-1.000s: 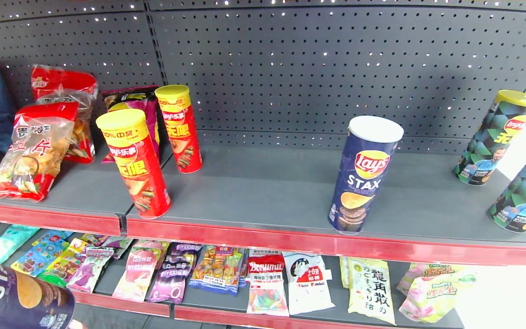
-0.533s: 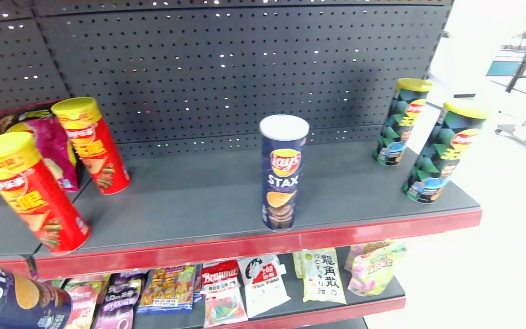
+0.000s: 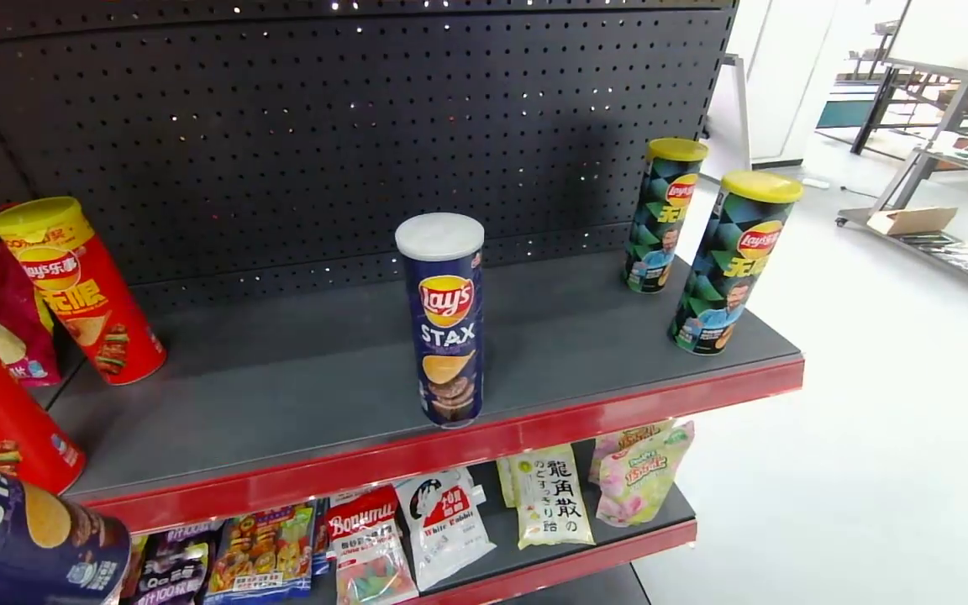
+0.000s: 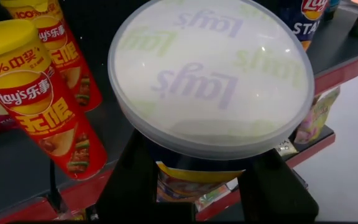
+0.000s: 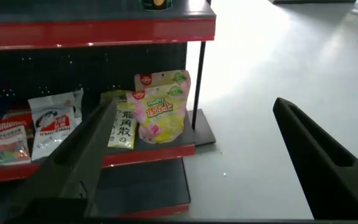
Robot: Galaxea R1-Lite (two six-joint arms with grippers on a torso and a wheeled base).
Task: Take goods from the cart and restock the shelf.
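Note:
A dark blue chip can with a white lid is clamped in my left gripper, held low in front of the shelf; it shows at the lower left of the head view as the blue can. An identical blue can stands near the front edge of the grey shelf board. My right gripper is open and holds nothing, down by the lower shelf, with one dark finger on each side of the view.
Two green cans stand at the shelf's right end and red cans at its left. Snack bags lie on the lower shelf. To the right are open white floor and a metal rack.
The head camera has swung to the right, so the whole shelf scene has slid left and the room on the right has come into sight. The held can stays at the lower left.

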